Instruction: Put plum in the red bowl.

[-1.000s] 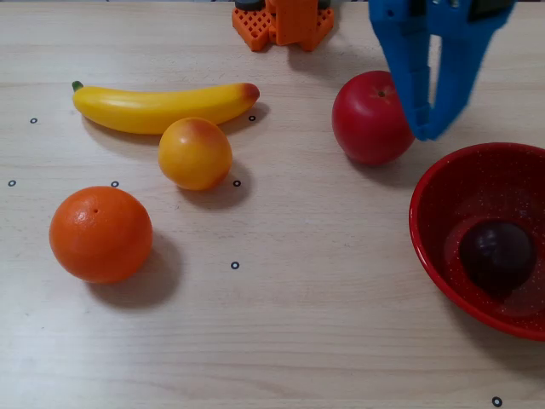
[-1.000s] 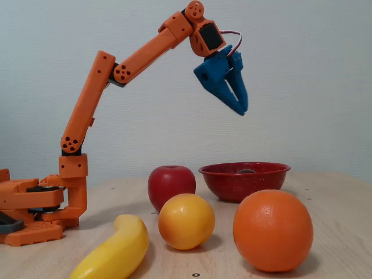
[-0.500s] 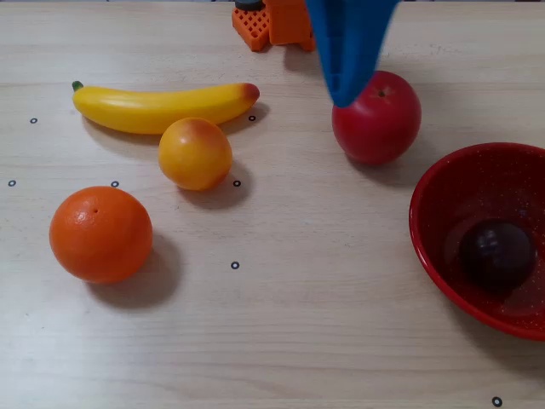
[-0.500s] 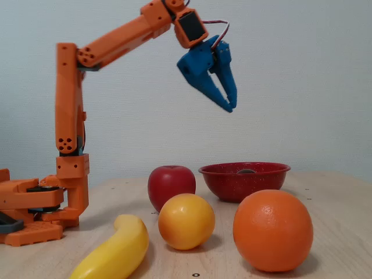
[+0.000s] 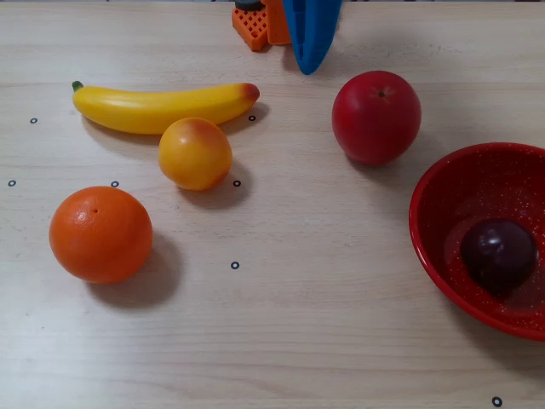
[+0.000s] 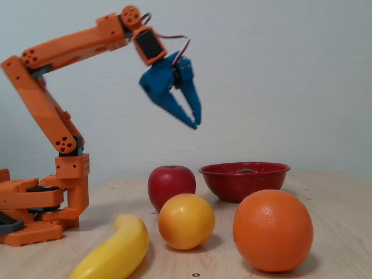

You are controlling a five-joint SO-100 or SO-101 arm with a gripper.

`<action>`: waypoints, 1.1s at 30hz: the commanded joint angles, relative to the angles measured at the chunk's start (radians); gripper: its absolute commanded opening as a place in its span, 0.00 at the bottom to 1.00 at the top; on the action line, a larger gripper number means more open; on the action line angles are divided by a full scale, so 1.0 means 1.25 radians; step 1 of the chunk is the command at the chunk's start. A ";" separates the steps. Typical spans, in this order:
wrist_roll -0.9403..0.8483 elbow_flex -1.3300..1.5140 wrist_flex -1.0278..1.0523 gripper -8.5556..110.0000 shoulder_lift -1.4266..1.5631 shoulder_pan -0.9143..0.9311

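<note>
Tool [image 6: 195, 124] blue, held high in the air in the fixed view, fingers pointing down and to the right, tips nearly together, nothing between them, so closed and empty; in the overhead view only its tip [image 5: 308, 60] shows at the top edge, near the orange arm base [image 5: 255, 21]. Plum [image 5: 497, 254] lies inside the red bowl [image 5: 430, 230] at the right edge of the overhead view, well apart from the tool, lower right of it. In the fixed view the red bowl [image 6: 244, 180] sits on the desk [image 6: 331, 221] below and right of the tool, with just a dark sliver of plum [image 6: 246, 171] above the rim. Red apple [image 5: 376, 117] sits between tool and bowl, near the bowl but not touching. Left of that: banana [image 5: 162, 106], with a yellow-orange peach-like fruit [image 5: 195, 153] just beside it, maybe touching, can't tell. Orange [image 5: 100, 234] further lower left, apart from the others
</note>
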 commanded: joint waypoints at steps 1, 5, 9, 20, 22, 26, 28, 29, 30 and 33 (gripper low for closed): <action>0.004 0.061 -0.053 0.07 0.125 0.026; 0.015 0.215 -0.069 0.07 0.252 0.026; 0.029 0.364 -0.085 0.07 0.379 0.038; 0.043 0.750 -0.160 0.07 0.712 0.077; 0.050 0.795 -0.175 0.07 0.751 0.083; 0.090 0.945 -0.303 0.07 0.852 0.092; 0.098 0.988 -0.340 0.07 0.880 0.092; 0.101 1.011 -0.356 0.07 0.895 0.091; 0.103 1.037 -0.379 0.07 0.911 0.092; 0.110 1.086 -0.449 0.07 0.911 0.093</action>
